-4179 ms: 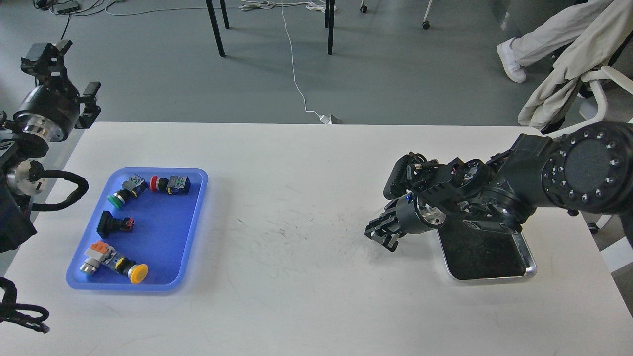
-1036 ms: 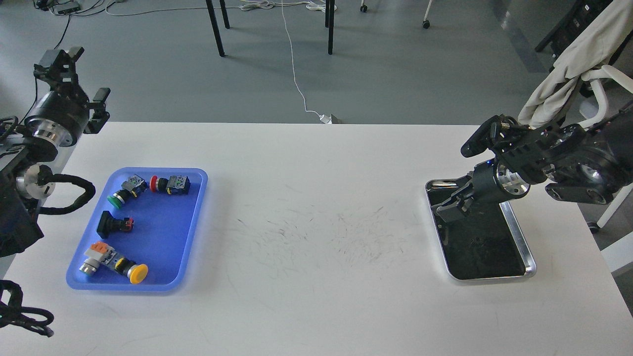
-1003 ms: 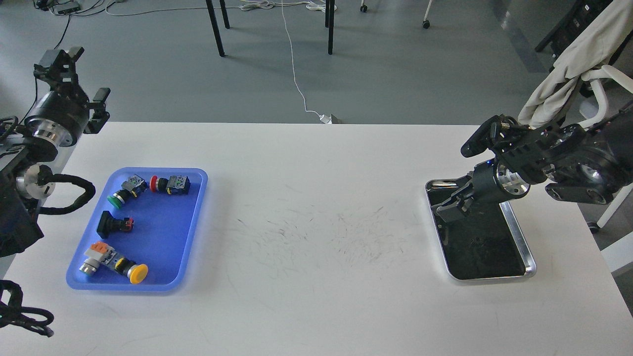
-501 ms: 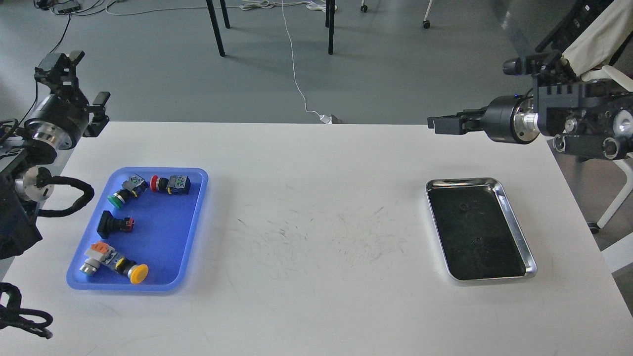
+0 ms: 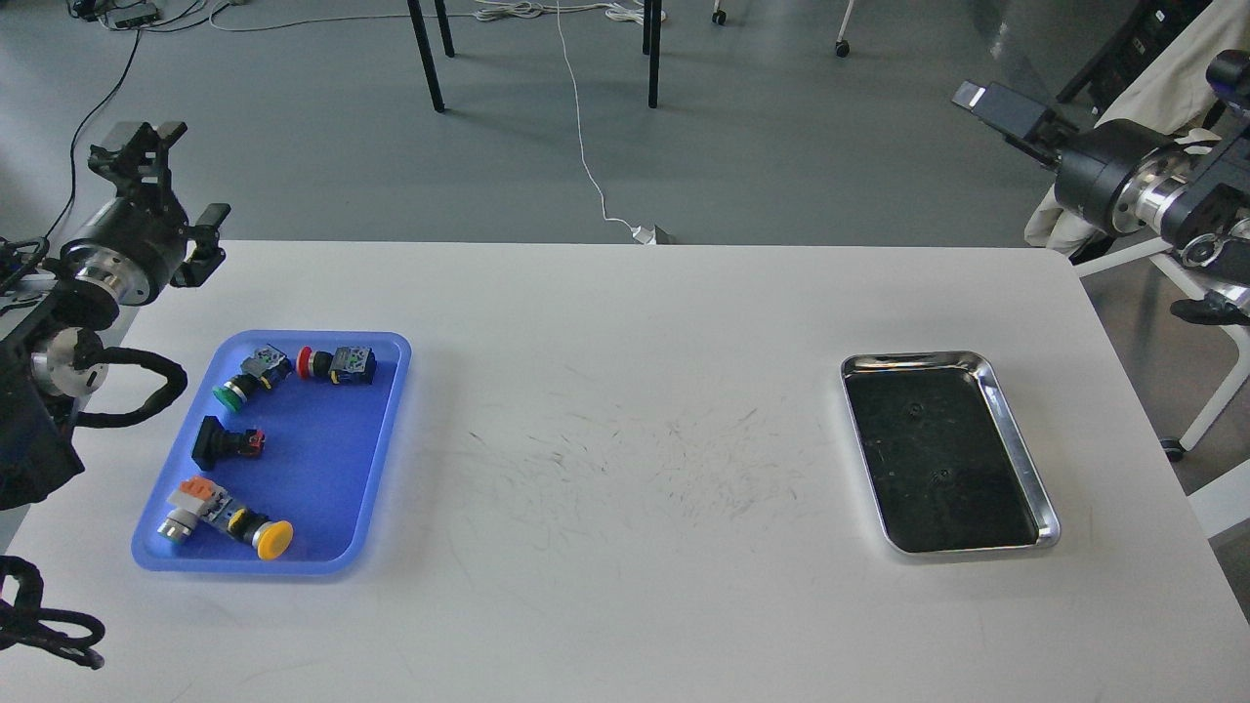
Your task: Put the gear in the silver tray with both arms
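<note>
The silver tray (image 5: 1018, 434) lies on the right side of the white table, its dark bottom bare. The gear is several push-button switches in the blue plastic tray (image 5: 389, 420) on the left: a green-capped one (image 5: 232, 391), a red one (image 5: 337, 363), a black one (image 5: 225, 441) and a yellow-capped one (image 5: 266, 537). My left gripper (image 5: 174, 186) is open and empty, raised beyond the table's far left corner. My right gripper (image 5: 1001, 105) is raised past the far right corner and points up-left. Its fingers read as one dark bar.
Beyond the table's far edge (image 5: 625, 244) is grey floor with chair legs (image 5: 425, 59) and a white cable (image 5: 586, 166). A white chair with a beige garment (image 5: 1167, 88) stands at the right, behind my right arm.
My right arm has lifted off the silver tray and swung up and right, past the table's far right corner. My left gripper has drifted slightly right. The trays and switches have not moved.
</note>
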`<state>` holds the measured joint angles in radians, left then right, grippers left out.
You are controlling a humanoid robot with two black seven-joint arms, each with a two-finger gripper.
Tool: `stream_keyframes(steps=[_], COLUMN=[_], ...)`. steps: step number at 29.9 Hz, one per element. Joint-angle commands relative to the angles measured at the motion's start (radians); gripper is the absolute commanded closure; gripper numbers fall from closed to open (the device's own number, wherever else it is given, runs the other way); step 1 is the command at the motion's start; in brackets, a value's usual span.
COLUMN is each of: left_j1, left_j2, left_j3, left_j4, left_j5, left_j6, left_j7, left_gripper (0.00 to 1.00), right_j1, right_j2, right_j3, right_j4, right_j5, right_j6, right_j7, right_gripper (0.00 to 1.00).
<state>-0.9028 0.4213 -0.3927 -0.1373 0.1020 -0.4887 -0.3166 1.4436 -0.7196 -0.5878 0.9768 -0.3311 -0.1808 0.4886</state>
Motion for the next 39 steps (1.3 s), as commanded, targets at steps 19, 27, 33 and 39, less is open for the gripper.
stream_keyframes(steps=[19, 27, 33, 39], left_j1=[-0.005, -0.004, -0.002, -0.004], left_j2=[0.008, 0.002, -0.018, -0.039], left_j3=[-0.11, -0.098, -0.094, -0.057], left_j4=[-0.039, -0.188, -0.385, -0.521], left_j5=[-0.076, -0.067, -0.054, -0.025], left_j6=[0.0, 0.0, 0.0, 0.024], left_j7=[0.079, 0.077, 0.076, 0.077], left_gripper=[0.01, 0.01, 0.01, 0.01], right_j1=[-0.296, -0.296, -0.304, -0.319], right_j2=[-0.04, -0.05, -0.052, -0.052], right_j3=[0.516, 0.516, 0.516, 0.519], right_j4=[0.097, 0.14, 0.141, 0.141], right_j5=[0.288, 0.288, 0.288, 0.288], right_j6=[-0.092, -0.109, -0.109, -0.109], right_j7=[0.0, 0.0, 0.0, 0.0], right_gripper=[0.02, 0.02, 0.02, 0.02])
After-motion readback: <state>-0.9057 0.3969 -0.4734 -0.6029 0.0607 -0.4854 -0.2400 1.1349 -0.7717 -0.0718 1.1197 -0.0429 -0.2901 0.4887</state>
